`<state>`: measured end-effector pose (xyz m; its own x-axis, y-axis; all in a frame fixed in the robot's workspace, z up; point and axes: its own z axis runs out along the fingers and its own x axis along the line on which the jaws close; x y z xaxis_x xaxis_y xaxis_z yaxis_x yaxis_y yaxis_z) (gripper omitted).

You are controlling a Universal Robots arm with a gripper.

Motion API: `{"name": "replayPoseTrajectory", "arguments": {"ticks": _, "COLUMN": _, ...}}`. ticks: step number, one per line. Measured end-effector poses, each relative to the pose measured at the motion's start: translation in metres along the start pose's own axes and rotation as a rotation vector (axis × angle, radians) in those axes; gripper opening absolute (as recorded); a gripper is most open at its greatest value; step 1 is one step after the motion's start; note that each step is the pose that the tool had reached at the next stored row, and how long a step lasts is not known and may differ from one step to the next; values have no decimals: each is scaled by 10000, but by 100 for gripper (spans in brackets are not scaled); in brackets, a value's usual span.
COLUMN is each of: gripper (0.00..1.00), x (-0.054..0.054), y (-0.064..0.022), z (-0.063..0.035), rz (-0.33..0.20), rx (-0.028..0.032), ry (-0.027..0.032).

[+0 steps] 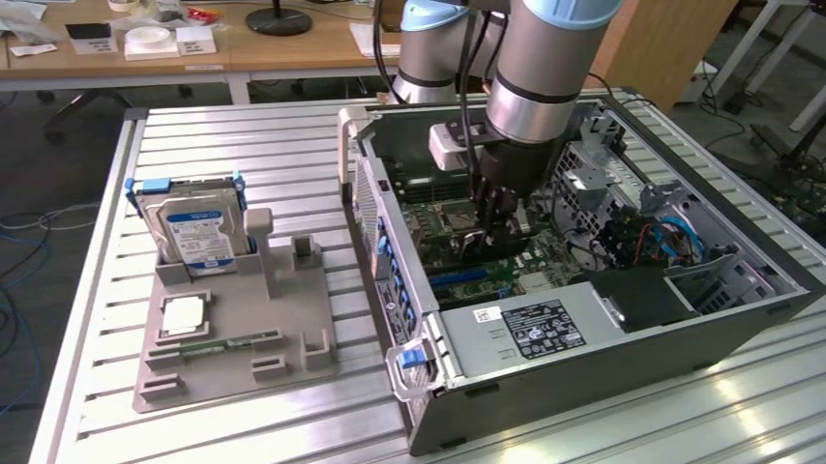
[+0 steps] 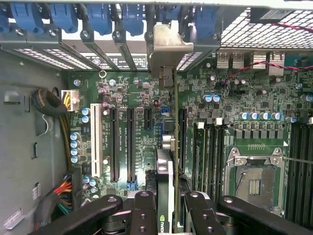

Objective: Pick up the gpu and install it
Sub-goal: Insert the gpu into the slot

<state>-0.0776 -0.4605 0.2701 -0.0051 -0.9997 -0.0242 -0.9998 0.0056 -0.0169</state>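
The gpu (image 2: 166,166) is a thin black card, seen edge-on in the wrist view. Its silver end bracket (image 2: 168,44) reaches the row of rear slot openings of the case. My gripper (image 2: 169,198) is shut on the card, one black finger (image 2: 143,208) on each side. The card stands on edge over the green motherboard (image 2: 122,98), in line with the long black expansion slots (image 2: 131,142). Whether it sits in a slot I cannot tell. In the exterior view my gripper (image 1: 497,230) reaches down into the open computer case (image 1: 555,329), with the dark gpu (image 1: 501,247) at its tips.
Blue slot latches (image 2: 102,17) line the case's rear wall. An empty CPU socket (image 2: 254,183) and bundled power cables (image 2: 63,188) flank the card. Beside the case, a grey holder (image 1: 232,329) carries a silver hard drive (image 1: 193,227), a square chip (image 1: 181,314) and a green memory stick (image 1: 222,340).
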Motion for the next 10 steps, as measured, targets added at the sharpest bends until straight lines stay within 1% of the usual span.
{"name": "replayPoseTrajectory", "arguments": {"ticks": 10, "gripper": 27, "x": 1, "y": 23, "z": 51, "rz": 0, "rx": 0, "ry": 1}}
